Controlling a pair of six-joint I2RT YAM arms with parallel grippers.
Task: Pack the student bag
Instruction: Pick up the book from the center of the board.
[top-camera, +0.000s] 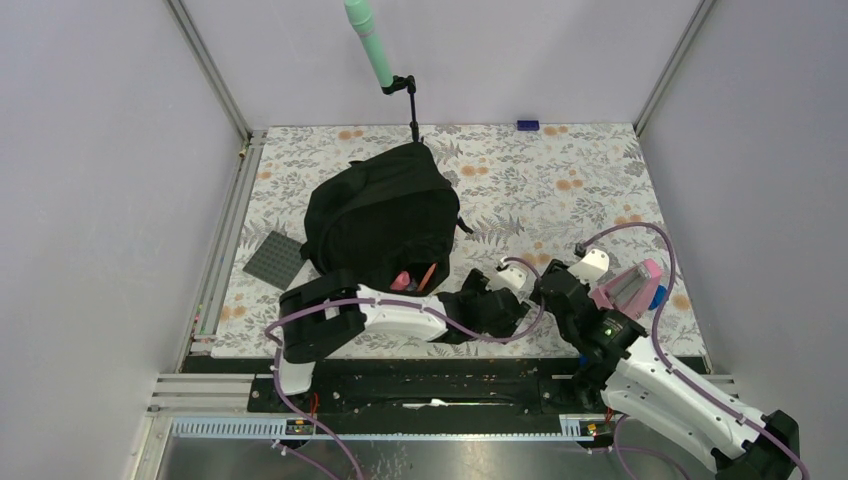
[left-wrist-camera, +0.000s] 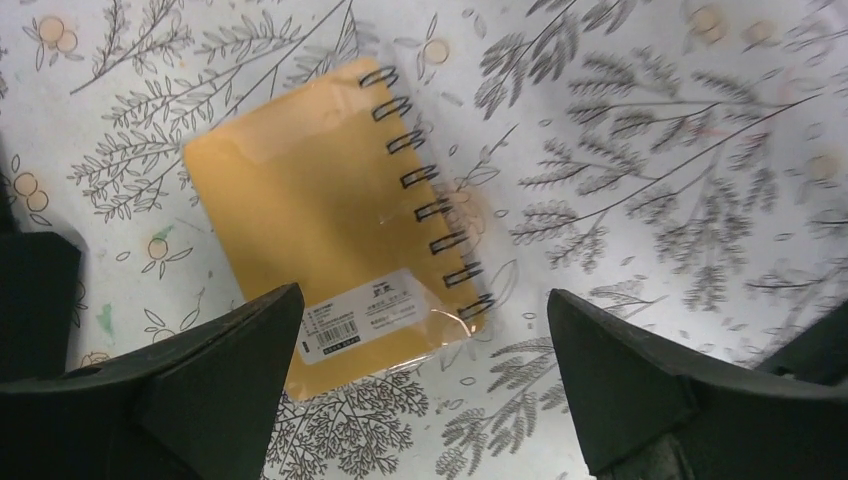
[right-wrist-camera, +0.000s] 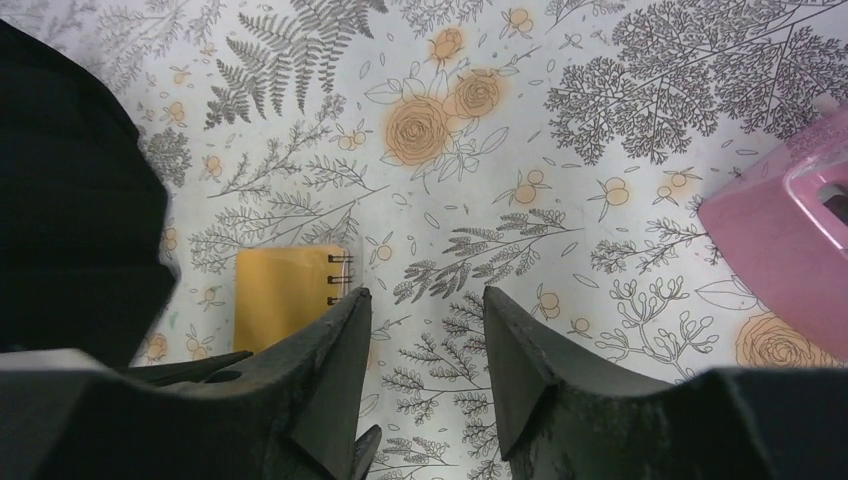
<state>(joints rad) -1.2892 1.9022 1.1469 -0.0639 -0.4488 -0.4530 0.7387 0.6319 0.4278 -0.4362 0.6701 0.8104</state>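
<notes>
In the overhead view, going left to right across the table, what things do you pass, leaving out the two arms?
grey flat plate → student bag → small blue object at the far edge → pink object

Plain pale grey walls (top-camera: 90, 150) stand at the left, top and right of the frame. A white cloth with grey leaves and orange flowers (top-camera: 540, 160) lies flat in the middle. Silver metal rails (top-camera: 226, 240) run along its left edge. The light is soft and even.
</notes>
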